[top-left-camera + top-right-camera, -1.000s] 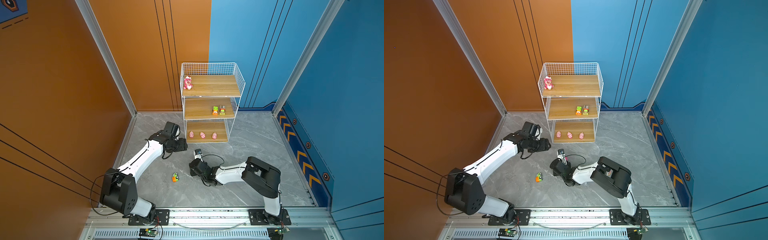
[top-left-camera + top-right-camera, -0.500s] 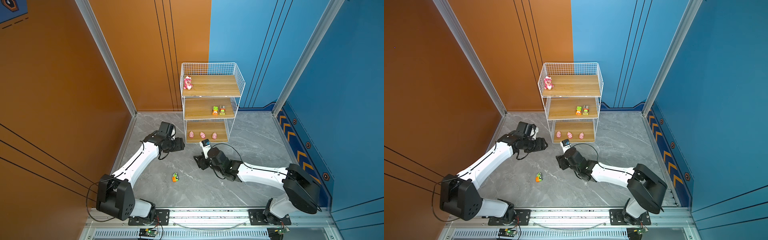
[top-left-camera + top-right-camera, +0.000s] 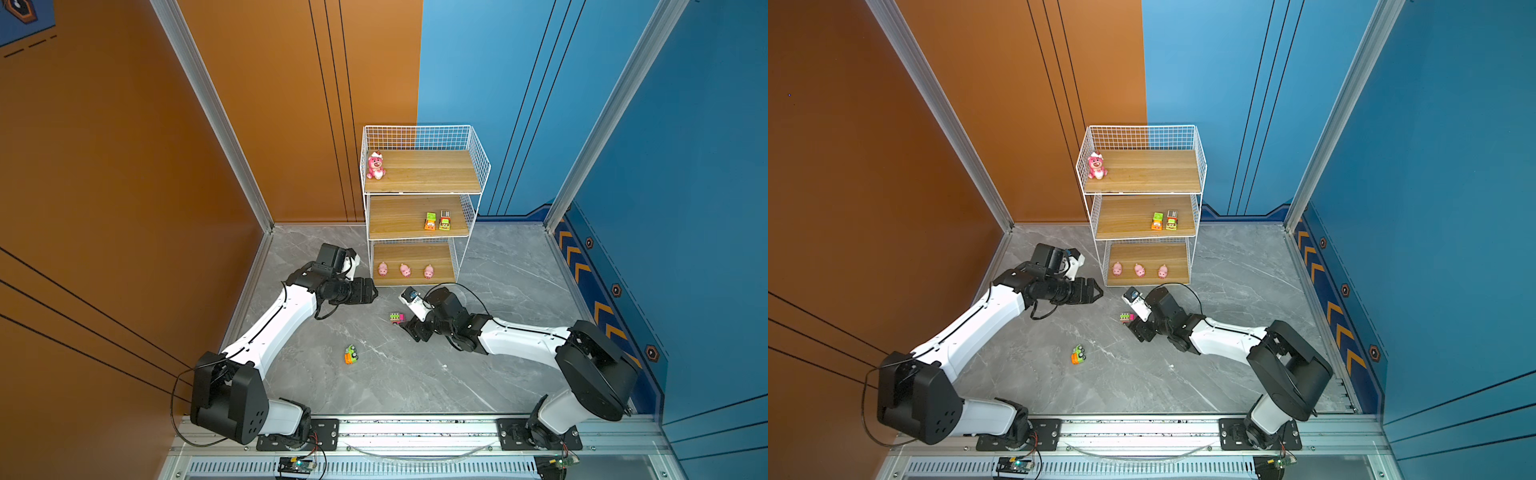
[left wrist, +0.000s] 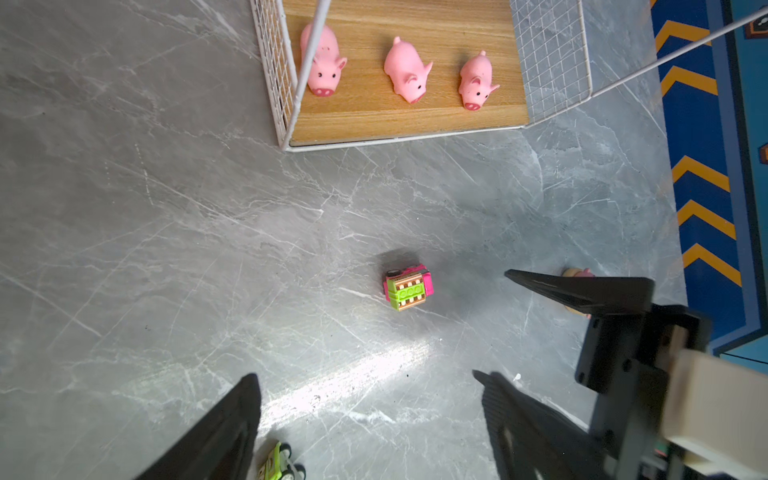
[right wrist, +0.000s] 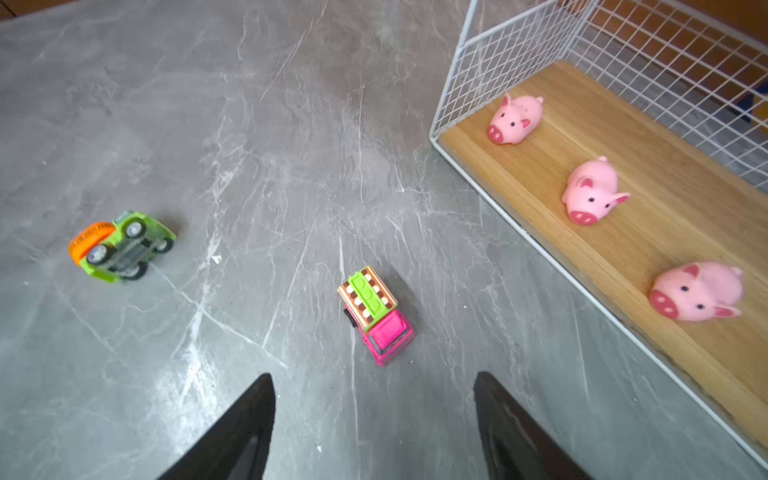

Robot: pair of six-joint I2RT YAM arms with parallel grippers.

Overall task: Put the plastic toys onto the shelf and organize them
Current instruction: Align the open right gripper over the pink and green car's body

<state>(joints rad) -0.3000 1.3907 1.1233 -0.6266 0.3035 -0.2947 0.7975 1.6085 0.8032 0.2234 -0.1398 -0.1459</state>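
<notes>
The shelf (image 3: 432, 170) (image 3: 1150, 170) stands at the back wall. Its top board holds a pink bear (image 3: 375, 165), its middle board two toy vehicles (image 3: 430, 221) and its bottom board three pink pigs (image 3: 405, 270) (image 5: 592, 195) (image 4: 407, 68). On the floor, a pink truck (image 3: 396, 318) (image 3: 1126, 317) (image 5: 376, 314) (image 4: 408, 287) stands upright. It sits just ahead of my right gripper (image 3: 407, 327) (image 5: 372, 375), which is open and empty. A green and orange car (image 3: 351, 355) (image 5: 121, 246) lies on its side further forward. My left gripper (image 3: 374, 291) (image 4: 365, 374) hangs open and empty left of the shelf's bottom board.
The grey marble floor (image 3: 415, 382) is walled by an orange panel on the left and blue panels at the back and right. The shelf's white wire front edge (image 5: 519, 226) lies across open floor from the pink truck. Both arm bases sit on the front rail (image 3: 415, 428).
My right arm has swung its elbow out to the right and its jaws have opened. The pink truck, hidden under that gripper before, now shows on the floor. My left jaws opened wider.
</notes>
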